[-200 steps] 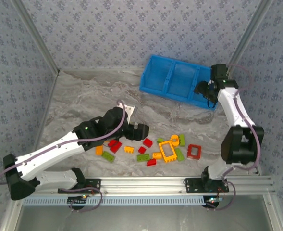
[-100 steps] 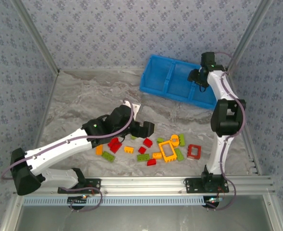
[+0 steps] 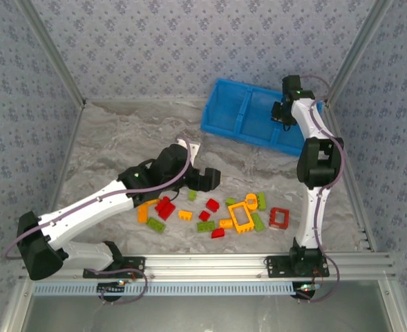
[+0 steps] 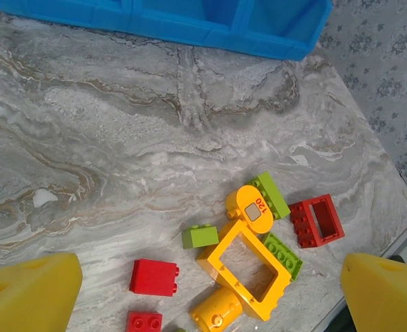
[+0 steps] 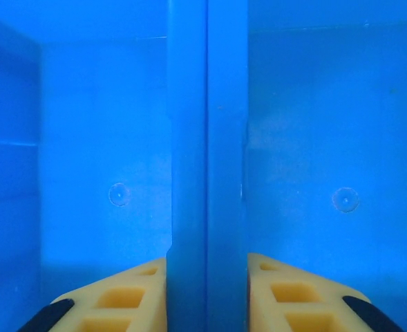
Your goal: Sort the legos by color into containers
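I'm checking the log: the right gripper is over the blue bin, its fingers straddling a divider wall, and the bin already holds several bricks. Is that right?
Not quite. The right gripper is over the blue bin with its fingers on either side of a divider wall, but the two compartments seen in the right wrist view hold no bricks. The bricks lie on the table in the top view.

Right claw [image 3: 280,113] has swung over the blue bin [image 3: 225,111], straddling a divider; left claw [image 3: 202,181] has moved slightly away from the bricks.
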Available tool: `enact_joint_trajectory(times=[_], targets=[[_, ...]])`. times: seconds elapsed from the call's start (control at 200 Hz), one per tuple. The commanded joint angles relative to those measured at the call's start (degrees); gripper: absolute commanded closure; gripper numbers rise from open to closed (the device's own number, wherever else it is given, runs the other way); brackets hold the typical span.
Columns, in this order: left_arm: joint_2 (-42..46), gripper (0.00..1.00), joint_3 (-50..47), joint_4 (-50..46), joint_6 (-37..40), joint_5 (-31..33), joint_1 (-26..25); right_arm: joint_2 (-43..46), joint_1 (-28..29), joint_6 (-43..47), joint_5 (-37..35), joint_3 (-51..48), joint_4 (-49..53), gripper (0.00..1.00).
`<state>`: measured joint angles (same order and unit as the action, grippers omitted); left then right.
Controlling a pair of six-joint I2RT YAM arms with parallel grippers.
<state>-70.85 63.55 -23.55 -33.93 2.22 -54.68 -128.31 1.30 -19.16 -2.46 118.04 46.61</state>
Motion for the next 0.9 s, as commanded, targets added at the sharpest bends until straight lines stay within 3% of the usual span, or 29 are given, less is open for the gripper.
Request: enact_joint_trajectory(times=[0.0,0.165,0.365,0.894], targets=[[3.6,0.04,-0.3,0.1,0.3,0.0,0.9,-1.5,0.8,1.8,-1.4,2.1,2.7,0.75],[7.7,0.03,-2.0,-3.1,0.2,3.3,2.0,-0.8,2.6,2.8,-3.1,1.8,3.8,0.87],[13.6,0.03,-3.7,-7.3,-0.7,8.6,3.7,3.9,6.6,3.1,-4.7,-3.7,2.6,0.94],[24.9,0.02,-8.7,-14.9,-5.2,15.2,4.4,14.0,21.4,-8.4,-6.2,-19.9,-3.6,0.98]])
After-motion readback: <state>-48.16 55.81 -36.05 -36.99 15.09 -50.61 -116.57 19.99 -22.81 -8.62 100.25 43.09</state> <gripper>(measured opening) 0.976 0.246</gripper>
